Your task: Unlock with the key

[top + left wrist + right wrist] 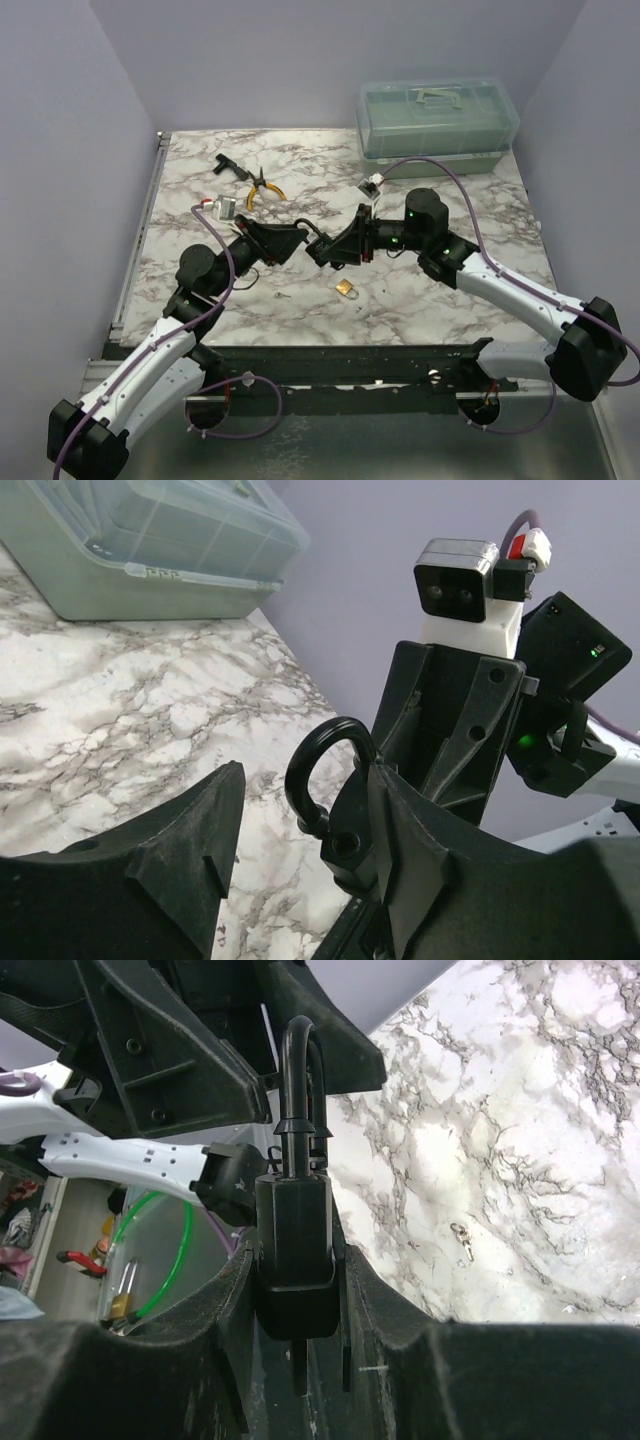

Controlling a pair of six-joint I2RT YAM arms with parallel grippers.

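Fingers of the right gripper (297,1305) clamp a black padlock (293,1225) upright, shackle on top. The key (462,1241) lies loose on the marble table (450,200), under both arms, which reach inward and meet mid-table. The left gripper (305,775) is released, its fingers either side of the shackle. Lilac walls stand around the table. The overhead view adds a brass padlock (346,288) near the key.

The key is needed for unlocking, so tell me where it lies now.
In the top view the key lies loose on the marble table, left of the brass padlock, toward the near edge.
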